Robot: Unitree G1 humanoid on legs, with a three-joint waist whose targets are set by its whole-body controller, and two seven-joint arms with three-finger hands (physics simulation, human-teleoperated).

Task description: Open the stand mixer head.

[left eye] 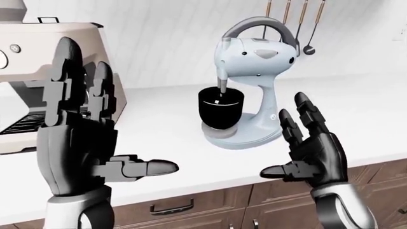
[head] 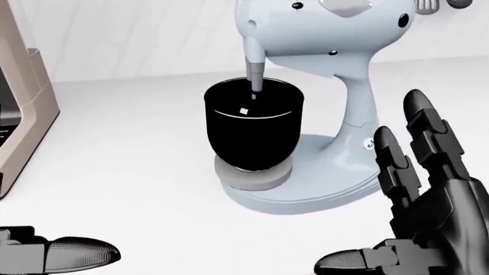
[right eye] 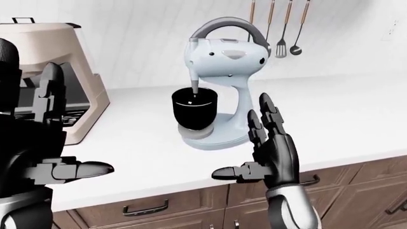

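We are facing the stand mixer [left eye: 251,86] standing upright on the white counter [left eye: 356,114] — its head [left eye: 257,52] lying level, nose pointing to the view's left over the black bowl [left eye: 221,107]. Our left hand [left eye: 79,148] and right hand [left eye: 315,152] are hovering with fingers spread, gripping nothing.

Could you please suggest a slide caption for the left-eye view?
Both open black hands, left hand and right hand, raised short of the pale blue stand mixer, head down over its black bowl.

You have a beige coffee machine [left eye: 38,71] at the left of the white tabletop [left eye: 356,114]. Utensils [left eye: 299,24] hang on the wall above; brown drawers [right eye: 165,205] sit below.
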